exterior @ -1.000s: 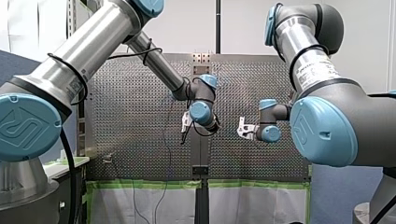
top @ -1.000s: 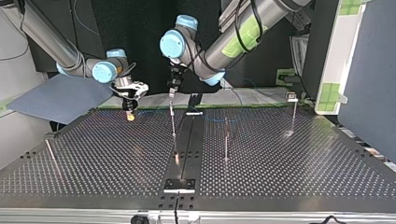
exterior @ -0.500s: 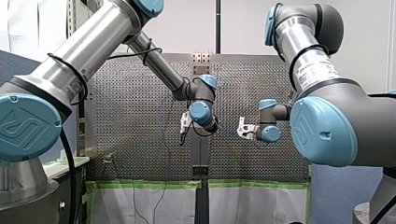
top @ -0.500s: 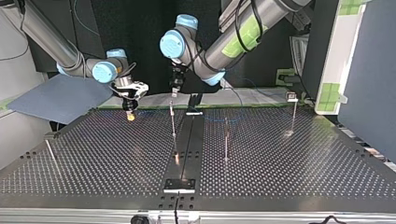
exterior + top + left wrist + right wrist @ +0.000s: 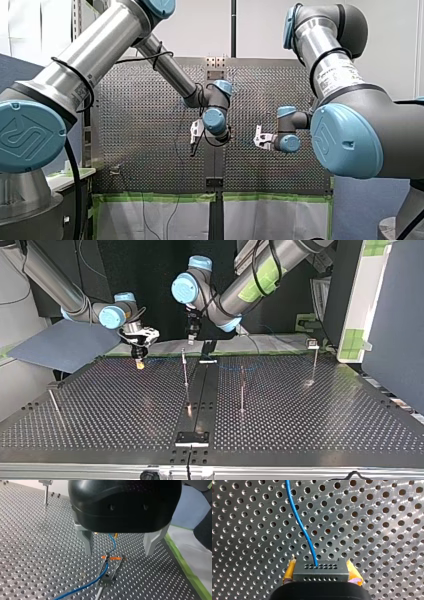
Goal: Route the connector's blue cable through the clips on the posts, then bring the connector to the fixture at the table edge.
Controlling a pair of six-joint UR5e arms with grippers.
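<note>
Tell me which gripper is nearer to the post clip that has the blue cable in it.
Left. My left gripper hangs open just above the clip. My right gripper, shut on the connector, is off to the side of that post, at the top view's left.

The front view is evenly bright: the white wall (image 5: pixel 260 30) at 12 o'clock is washed pale, and a highlight runs along my left arm (image 5: pixel 95 50). The top view is dimmer, the tabletop (image 5: pixel 300 415) dark with small glints under the posts (image 5: pixel 185 367) and blackness at 12 o'clock. In the left wrist view my left tool (image 5: pixel 119 553) has a blurred, glossy housing at 12 o'clock. In the right wrist view glare rings the holes toward 3 o'clock; the connector (image 5: pixel 320 571) and blue cable (image 5: pixel 299 522) are sharp.
</note>
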